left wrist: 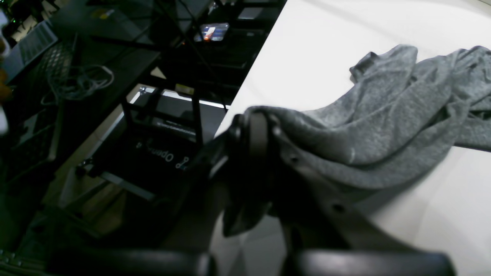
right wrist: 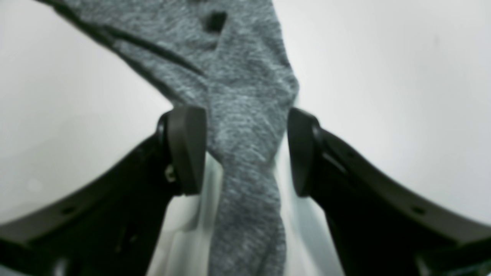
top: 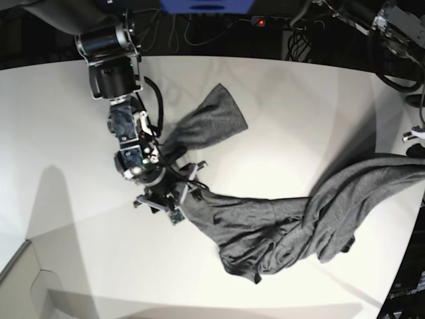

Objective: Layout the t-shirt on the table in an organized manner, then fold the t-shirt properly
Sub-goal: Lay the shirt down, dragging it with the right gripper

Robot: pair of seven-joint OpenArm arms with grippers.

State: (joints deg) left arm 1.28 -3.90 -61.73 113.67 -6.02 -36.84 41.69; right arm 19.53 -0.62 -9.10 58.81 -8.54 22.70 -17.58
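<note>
The dark grey t-shirt (top: 265, 222) lies crumpled across the white table (top: 299, 100), one sleeve spread toward the back and its right end lifted past the table's right edge. In the base view my right gripper (top: 176, 199) sits low at the shirt's left end. Seen from the right wrist, the right gripper (right wrist: 245, 151) is open, its pads (right wrist: 188, 149) standing on either side of a twisted strand of the t-shirt (right wrist: 245, 96). My left gripper (left wrist: 255, 130) is shut on a bunched edge of the t-shirt (left wrist: 383, 130) near the table (left wrist: 326, 46) edge.
The right arm reaches in from the back left. Beyond the table edge in the left wrist view are dark metal frames (left wrist: 165, 126) and coiled cables (left wrist: 80, 82) on the floor. More cables (top: 299, 33) run behind the table's back edge.
</note>
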